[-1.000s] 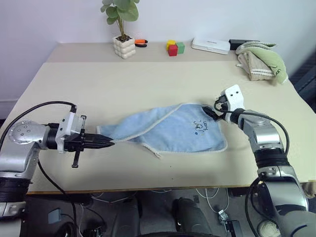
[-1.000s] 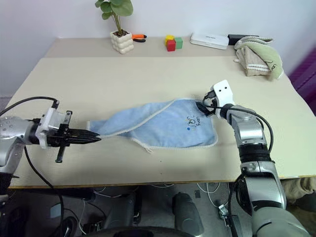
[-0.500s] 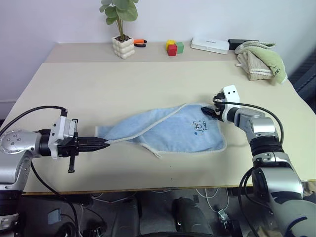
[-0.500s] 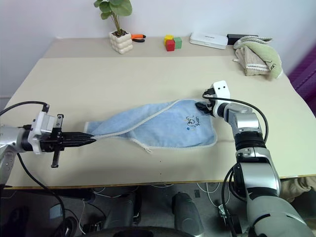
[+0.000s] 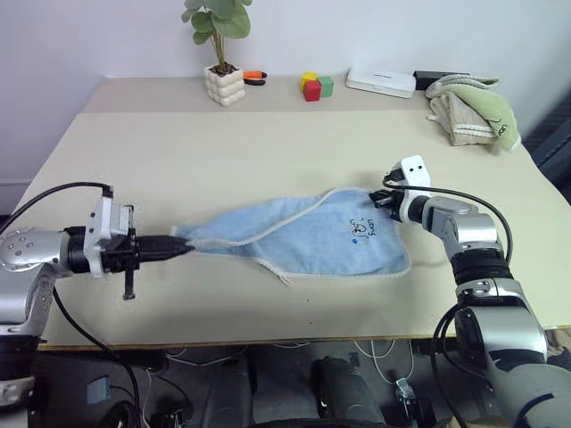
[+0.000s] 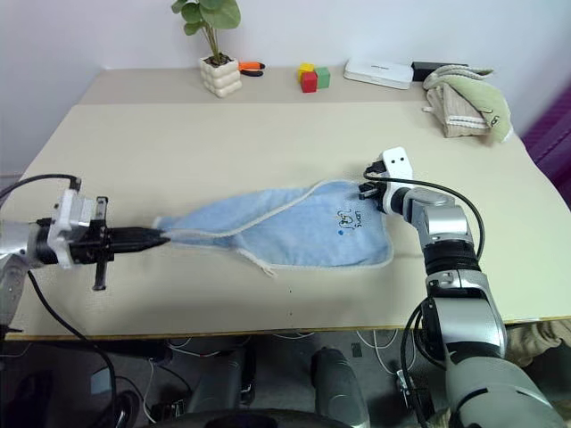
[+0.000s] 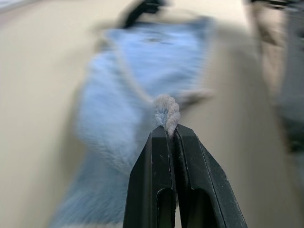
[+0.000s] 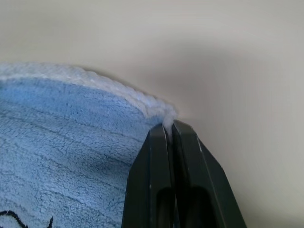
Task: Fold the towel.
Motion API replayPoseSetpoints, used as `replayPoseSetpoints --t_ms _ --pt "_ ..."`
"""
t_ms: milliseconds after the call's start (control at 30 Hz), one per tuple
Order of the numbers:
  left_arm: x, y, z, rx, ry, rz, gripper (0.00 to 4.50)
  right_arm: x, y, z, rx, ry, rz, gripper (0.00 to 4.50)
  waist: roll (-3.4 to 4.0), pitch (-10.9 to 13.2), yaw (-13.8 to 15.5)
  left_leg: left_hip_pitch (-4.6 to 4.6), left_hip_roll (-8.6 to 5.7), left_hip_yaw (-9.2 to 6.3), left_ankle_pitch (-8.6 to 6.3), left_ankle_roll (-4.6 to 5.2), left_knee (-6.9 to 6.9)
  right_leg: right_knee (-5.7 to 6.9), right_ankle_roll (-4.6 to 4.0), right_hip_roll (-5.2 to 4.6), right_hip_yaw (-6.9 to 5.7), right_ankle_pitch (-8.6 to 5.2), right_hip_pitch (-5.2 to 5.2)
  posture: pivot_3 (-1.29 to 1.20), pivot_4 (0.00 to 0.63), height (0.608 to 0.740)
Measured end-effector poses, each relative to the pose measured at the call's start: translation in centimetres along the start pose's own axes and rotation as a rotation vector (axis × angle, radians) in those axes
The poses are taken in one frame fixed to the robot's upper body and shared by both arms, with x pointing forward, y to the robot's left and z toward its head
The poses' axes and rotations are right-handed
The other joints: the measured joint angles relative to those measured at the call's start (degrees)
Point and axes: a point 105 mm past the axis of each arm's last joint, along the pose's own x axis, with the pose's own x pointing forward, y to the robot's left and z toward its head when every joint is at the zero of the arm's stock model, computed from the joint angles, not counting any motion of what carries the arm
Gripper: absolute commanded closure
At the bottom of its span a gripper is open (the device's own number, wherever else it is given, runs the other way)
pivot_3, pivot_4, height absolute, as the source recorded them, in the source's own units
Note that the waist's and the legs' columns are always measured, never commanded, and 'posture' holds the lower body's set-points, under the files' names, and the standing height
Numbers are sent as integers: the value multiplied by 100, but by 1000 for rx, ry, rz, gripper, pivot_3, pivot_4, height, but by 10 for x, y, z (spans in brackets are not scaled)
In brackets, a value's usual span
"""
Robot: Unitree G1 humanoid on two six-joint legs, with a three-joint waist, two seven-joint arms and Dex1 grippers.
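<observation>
The light blue towel (image 5: 312, 236) lies stretched across the middle of the table (image 5: 223, 160), with its dark cartoon print (image 5: 364, 227) near the right end. My left gripper (image 5: 183, 247) is shut on the towel's left corner; in the left wrist view a bunched tuft of the towel (image 7: 166, 111) sticks out past the closed fingertips (image 7: 156, 142). My right gripper (image 5: 384, 198) is at the towel's far right corner. In the right wrist view its fingers (image 8: 159, 142) are closed, pinching the whitish edging of the towel (image 8: 71, 133).
Along the back of the table stand a potted plant (image 5: 224, 85), coloured blocks (image 5: 314, 86) and a white box (image 5: 381, 82). A green and a beige towel (image 5: 468, 109) are piled at the back right. The table's front edge (image 5: 268, 334) runs close below the towel.
My right gripper has gone from open to shut on the towel's right corner. My left gripper has drawn the left corner slightly leftward, pulling the towel straighter.
</observation>
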Motion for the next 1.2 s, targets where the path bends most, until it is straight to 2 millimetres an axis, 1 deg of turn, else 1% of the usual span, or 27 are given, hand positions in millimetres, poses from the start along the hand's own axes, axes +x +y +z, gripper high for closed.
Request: replayPoseSetpoints --t_ms 100,167,300,400,433,500,567,667,733,800,833,900,967,1000,1067,1100,1133,1200 --pt "-2 22 -11 -108 -14 138 4500 -17 -7 0 -63 -14 -4 4480 2 1 17 -3 -1 -1 0 0 1 -1 15 0 0 8 -1 0 150 740" --pt "0 33 -13 -131 -46 200 4500 -27 -9 6 -104 -39 -4 4480 2 2 2 -3 -1 0 0 0 3 1 16 0 0 8 -1 0 150 740" --pt "10 57 -10 -115 -94 303 4500 -40 0 34 -153 -155 26 4480 2 1 -8 -3 0 -2 0 0 2 3 20 5 -1 11 -2 0 150 740" --pt "16 85 -6 -114 -130 408 4500 -45 5 48 -153 -224 45 4480 0 1 8 -2 -1 -5 0 0 5 3 23 8 -1 12 1 0 150 740" --pt "18 98 -5 -115 -133 460 4500 -45 7 51 -152 -240 53 4480 -1 1 19 -2 -1 -7 0 0 9 3 23 8 -2 13 3 0 150 740" --pt "23 116 -3 -94 -134 525 4500 -42 9 55 -160 -260 60 4480 -1 1 24 -3 -5 -6 0 0 10 1 29 5 -2 16 5 0 150 740" --pt "32 132 -1 -81 -126 582 4500 -34 7 61 -158 -277 47 4480 -1 2 18 -5 -7 -4 0 0 12 -3 36 5 -1 19 4 0 150 740" --pt "42 153 4 -63 -98 672 4500 -18 5 81 -167 -322 8 4480 -2 4 -4 -10 -7 -4 1 0 10 -2 41 6 0 22 -3 0 150 740" --pt "45 168 15 -31 -87 744 4500 -12 -1 106 -187 -379 -51 4480 -1 5 -24 -40 -6 -5 2 0 9 6 45 7 0 25 -37 0 150 740" --pt "41 180 34 12 -99 809 4500 -13 -6 134 -225 -454 -119 4480 -2 6 -23 -79 -6 -4 3 -2 8 17 45 7 2 25 -84 0 150 740" --pt "35 187 45 51 -102 856 4500 -16 -9 150 -233 -500 -150 4480 -2 6 -23 -84 -6 -3 3 -2 5 18 45 6 1 25 -92 0 150 740" --pt "20 196 69 134 -122 923 4500 -26 -14 173 -243 -588 -200 4480 -2 6 -21 -88 -6 -1 4 -3 -8 7 46 6 0 24 -97 0 150 740" --pt "5 201 95 224 -155 961 4500 -41 -23 186 -265 -663 -242 4480 -2 6 -8 -88 -6 6 4 -4 -24 -10 46 2 0 24 -97 0 150 740" --pt "1 200 103 261 -169 962 4500 -45 -23 190 -276 -695 -241 4480 -1 6 0 -83 -7 13 4 -4 -30 -13 47 -2 0 24 -96 0 150 740" --pt "0 196 107 297 -183 917 4500 -49 -18 188 -314 -724 -210 4480 -2 6 8 -80 -8 18 7 -9 -35 -14 47 -3 0 24 -94 0 150 740" --pt "-1 192 103 303 -184 883 4500 -51 -15 180 -337 -731 -178 4480 -2 6 7 -76 -7 19 8 -11 -36 -14 47 -3 0 24 -91 0 150 740" --pt "-4 188 97 304 -187 850 4500 -52 -11 168 -349 -726 -138 4480 -2 6 3 -71 -7 20 10 -13 -38 -13 47 -3 -1 23 -88 0 150 740" --pt "-4 175 82 301 -190 751 4500 -53 -5 134 -379 -671 -72 4480 -2 6 5 -67 -6 20 16 -23 -41 -9 46 -3 -1 23 -87 0 150 740"
